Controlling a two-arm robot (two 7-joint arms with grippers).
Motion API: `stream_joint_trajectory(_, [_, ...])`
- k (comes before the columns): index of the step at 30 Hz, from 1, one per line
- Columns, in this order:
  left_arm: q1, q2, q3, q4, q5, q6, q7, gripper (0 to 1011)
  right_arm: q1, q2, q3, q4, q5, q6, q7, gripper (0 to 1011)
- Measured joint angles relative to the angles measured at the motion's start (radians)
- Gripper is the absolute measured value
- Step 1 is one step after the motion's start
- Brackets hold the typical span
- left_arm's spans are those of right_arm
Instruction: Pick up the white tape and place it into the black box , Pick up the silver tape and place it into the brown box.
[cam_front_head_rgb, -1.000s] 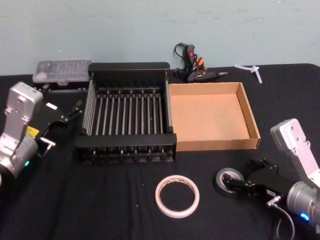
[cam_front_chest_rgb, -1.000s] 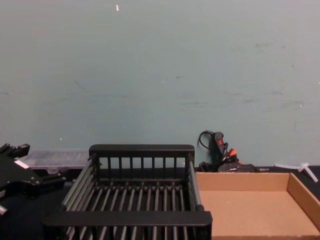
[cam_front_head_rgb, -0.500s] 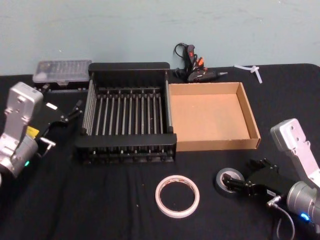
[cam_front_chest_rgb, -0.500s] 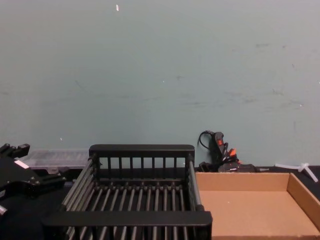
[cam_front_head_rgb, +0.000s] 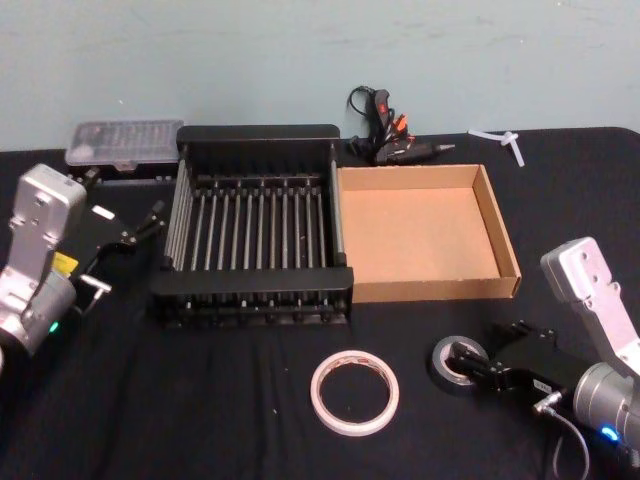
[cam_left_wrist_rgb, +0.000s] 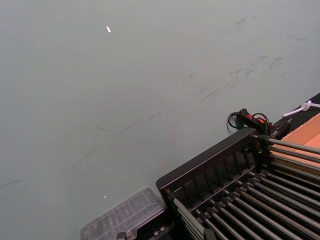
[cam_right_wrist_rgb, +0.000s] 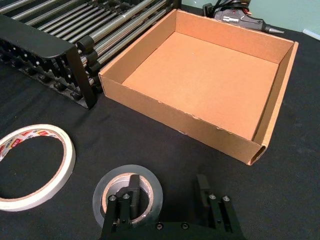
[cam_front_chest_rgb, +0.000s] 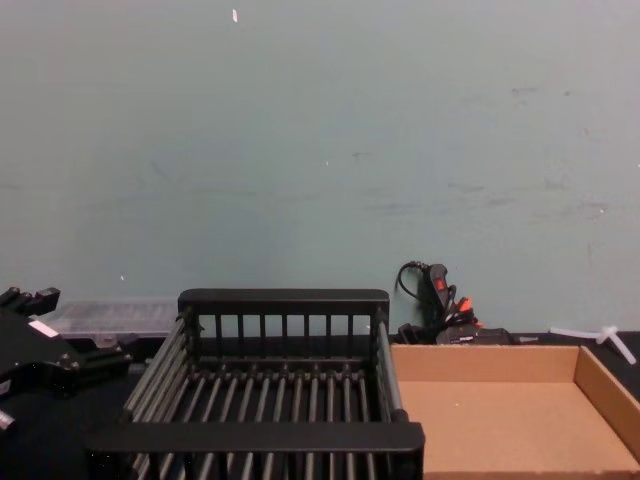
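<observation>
Your right tool (cam_right_wrist_rgb: 167, 200), fingers apart, straddles the silver tape's (cam_right_wrist_rgb: 127, 192) wall; it's probably stiff and light, so pinch there.

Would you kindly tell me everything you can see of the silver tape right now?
The silver tape is a small, thick roll of dark grey tape with a pale inner core. It lies flat on the black tablecloth, in front of the brown box and beside the larger white tape, apart from both. The right gripper is open at the roll: one finger reaches over its core hole, the other stands outside its rim. Whether they touch it is unclear.
</observation>
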Motion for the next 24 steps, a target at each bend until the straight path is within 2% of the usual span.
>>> stream_joint_trajectory(4, [0.0,0.0,0.0,0.0,0.0,0.0,0.0,1001,0.0,0.0,0.0,0.0,0.0,0.0,0.0,648])
stream_joint_trajectory(6, [0.0,0.0,0.0,0.0,0.0,0.0,0.0,1001,0.0,0.0,0.0,0.0,0.001,-0.001,0.0,541])
stream_joint_trajectory(9, [0.0,0.0,0.0,0.0,0.0,0.0,0.0,1001,0.0,0.001,0.0,0.0,0.001,-0.001,0.0,481])
stream_joint_trajectory(10, [0.0,0.0,0.0,0.0,0.0,0.0,0.0,1001,0.0,0.001,0.0,0.0,0.001,-0.001,0.0,416])
stream_joint_trajectory(12, [0.0,0.0,0.0,0.0,0.0,0.0,0.0,1001,0.0,0.001,0.0,0.0,0.001,-0.001,0.0,374])
stream_joint_trajectory(13, [0.0,0.0,0.0,0.0,0.0,0.0,0.0,1001,0.0,0.001,0.0,0.0,0.002,-0.001,0.0,316])
stream_joint_trajectory(16, [0.0,0.0,0.0,0.0,0.0,0.0,0.0,1001,0.0,0.001,0.0,0.0,0.002,-0.001,0.0,254])
stream_joint_trajectory(17, [0.0,0.0,0.0,0.0,0.0,0.0,0.0,1001,0.0,0.001,0.0,0.0,0.001,-0.001,0.0,197])
stream_joint_trajectory(20, [0.0,0.0,0.0,0.0,0.0,0.0,0.0,1001,0.0,0.001,0.0,0.0,0.001,-0.001,0.0,155])
stream_joint_trajectory(24, [0.0,0.0,0.0,0.0,0.0,0.0,0.0,1001,0.0,0.001,0.0,0.0,0.001,-0.001,0.0,155])
